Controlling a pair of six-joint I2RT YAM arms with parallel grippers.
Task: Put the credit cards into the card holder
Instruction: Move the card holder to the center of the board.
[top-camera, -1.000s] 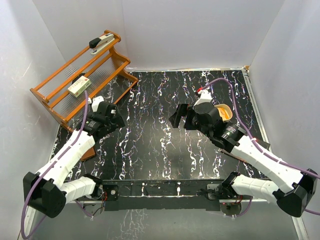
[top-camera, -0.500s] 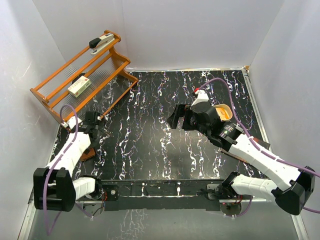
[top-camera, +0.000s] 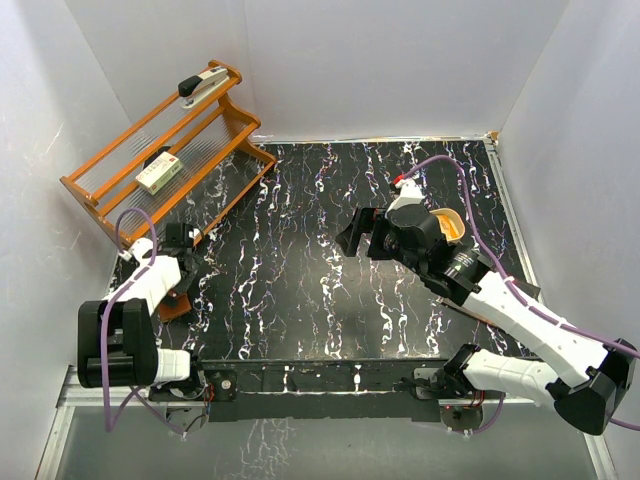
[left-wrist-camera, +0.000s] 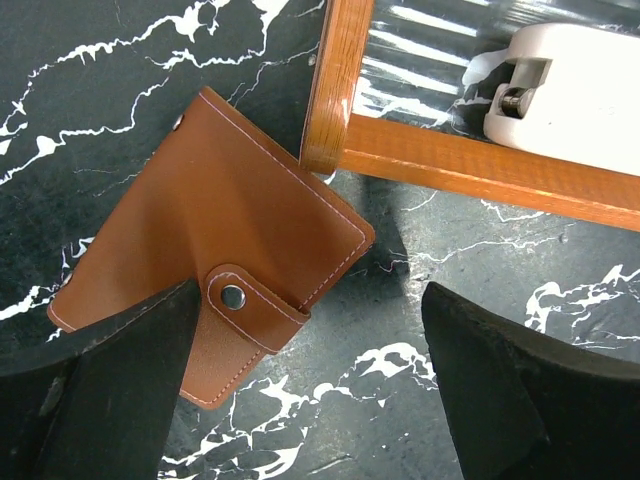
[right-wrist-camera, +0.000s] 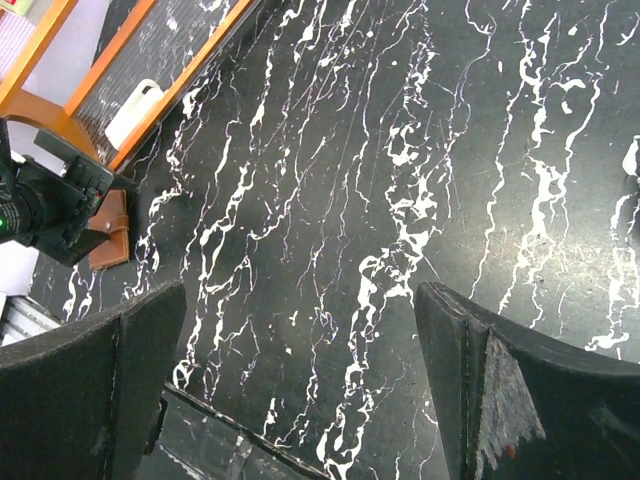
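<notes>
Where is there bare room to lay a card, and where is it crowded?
Free: the marble table's middle, between the left pincer and right pincer. Crowded: the left edge, where the card holder lies at the wooden rack's foot.

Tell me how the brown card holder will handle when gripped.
The card holder looks like soft leather: probably light and bendy. Its snap tab is fastened, so it likely stays folded. Flat on the table, it may slide.

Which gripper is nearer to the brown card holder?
Left. The left gripper hovers open directly over the card holder; the right gripper is far across the table.
</notes>
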